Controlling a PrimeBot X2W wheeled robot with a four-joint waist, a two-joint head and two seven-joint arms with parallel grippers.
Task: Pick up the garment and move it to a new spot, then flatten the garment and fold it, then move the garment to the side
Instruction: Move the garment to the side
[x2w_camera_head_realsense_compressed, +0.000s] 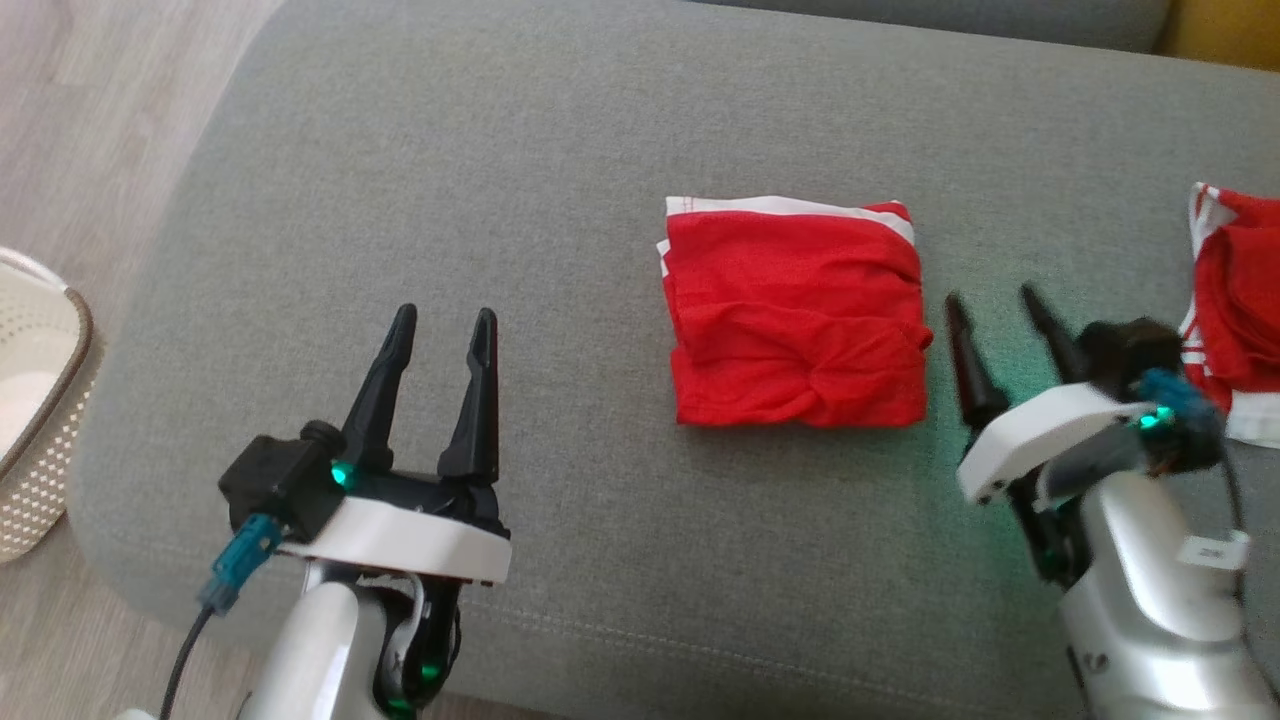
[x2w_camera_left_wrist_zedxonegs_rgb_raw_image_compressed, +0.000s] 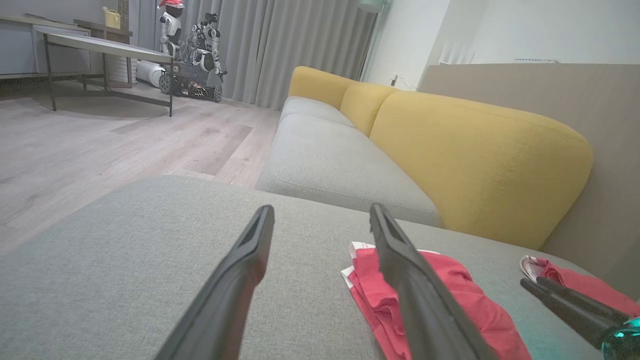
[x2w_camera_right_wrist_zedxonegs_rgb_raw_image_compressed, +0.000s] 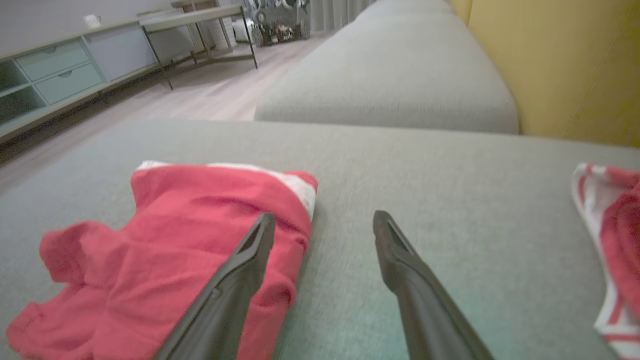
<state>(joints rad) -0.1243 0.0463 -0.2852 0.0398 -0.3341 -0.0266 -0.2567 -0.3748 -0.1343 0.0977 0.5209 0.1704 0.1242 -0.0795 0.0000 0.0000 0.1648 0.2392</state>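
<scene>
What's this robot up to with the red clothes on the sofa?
A two-armed robot works over a grey sofa seat. A red garment lies folded in the middle, with another red-and-white piece farther right. The left gripper and right gripper are open, holding nothing; the right one hovers beside the folded garment.

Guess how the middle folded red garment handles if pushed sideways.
Likely floppy: the folded red garment shows soft wrinkles and a bunched lower edge. Probably light, being thin cloth. A push may crumple its layers rather than slide it on the textured grey cushion.
</scene>
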